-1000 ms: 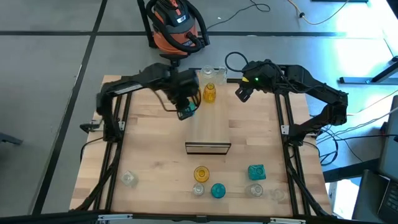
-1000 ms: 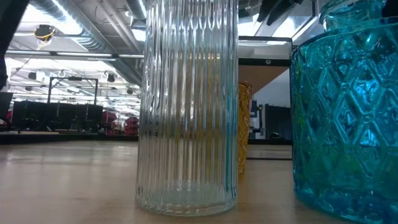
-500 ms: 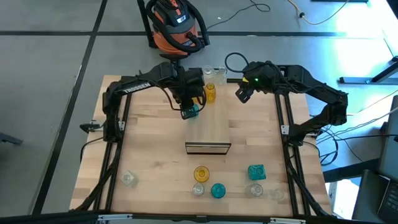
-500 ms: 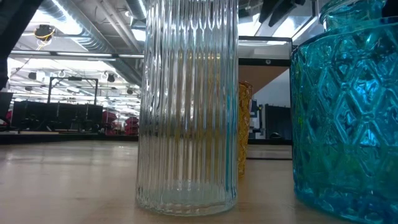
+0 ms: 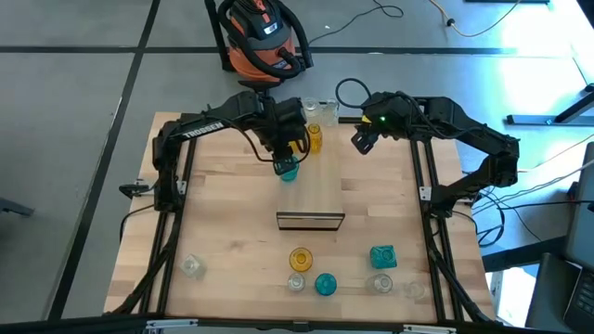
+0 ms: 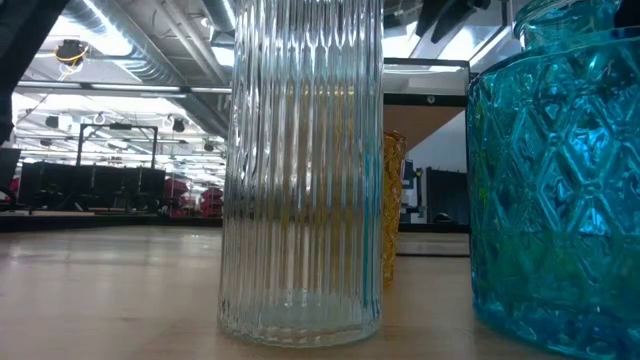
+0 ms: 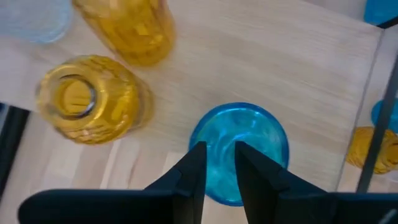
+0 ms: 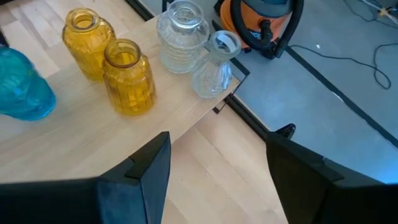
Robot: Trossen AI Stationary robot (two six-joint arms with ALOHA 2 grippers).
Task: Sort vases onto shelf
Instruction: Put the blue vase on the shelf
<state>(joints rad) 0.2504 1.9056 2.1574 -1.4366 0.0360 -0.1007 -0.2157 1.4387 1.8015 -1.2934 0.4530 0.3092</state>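
Observation:
The shelf (image 5: 311, 190) is a long light-wood box in the middle of the table. At its far end stand two amber vases (image 8: 87, 40) (image 8: 129, 74) and two clear vases (image 8: 181, 34) (image 8: 214, 65). A teal vase (image 5: 289, 172) stands upright on the shelf top near its left edge, just nearer than the amber ones. My left gripper (image 5: 284, 162) is above it, pointing steeply down, slightly open. My right gripper (image 5: 360, 141) hangs open off the shelf's far right corner, holding nothing. My left gripper comes from above, pointing down at the teal vase's mouth. One finger (image 7: 198, 165) lies at the outside of the rim (image 7: 211, 127) and the other (image 7: 247, 165) over the opening, with glass showing in the narrow gap between them. The vase is upright on the shelf top.
Near the table's front edge stand several more vases: an amber one (image 5: 300, 258), a round teal one (image 5: 325, 284), a square teal one (image 5: 382, 256) and clear ones (image 5: 192, 266) (image 5: 382, 284). The low view is filled by a ribbed clear vase (image 6: 300, 170) and a teal vase (image 6: 555, 170).
My left gripper has carried the teal vase a little toward the table's right edge and slightly down, from over the shelf's left edge onto the shelf top, closer to the amber vases. My right arm has kept still.

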